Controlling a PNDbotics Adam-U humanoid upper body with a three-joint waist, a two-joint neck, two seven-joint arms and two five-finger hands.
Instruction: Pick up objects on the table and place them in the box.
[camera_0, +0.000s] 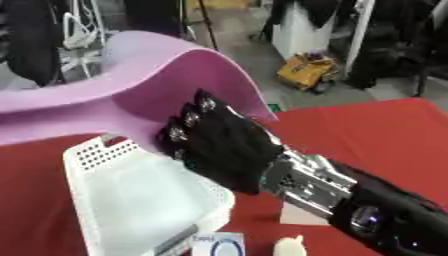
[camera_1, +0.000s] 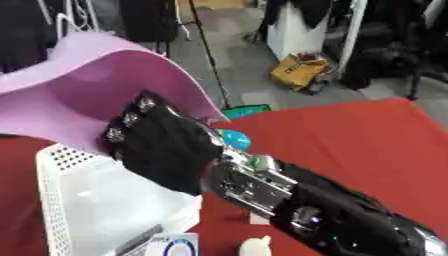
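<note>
My right hand (camera_0: 223, 145) comes in from the lower right with its back toward the camera, over the far right corner of the white perforated box (camera_0: 96, 165). Its fingers are curled, knuckles up, against the lower edge of a large pink-purple curved sheet (camera_0: 140, 75) that arches above the box; the fingertips are hidden behind the hand. At the near edge lie a small cream object (camera_0: 290, 246) and a white item with a blue ring (camera_0: 219, 246). A teal object (camera_1: 233, 139) peeks out behind the wrist. The left hand shows in no view.
The table is covered in red cloth (camera_0: 385, 135). A pale flat card (camera_0: 296, 215) lies under my forearm. Beyond the table's far edge are a yellow bag (camera_0: 306, 70) on the floor, white furniture and dark stands.
</note>
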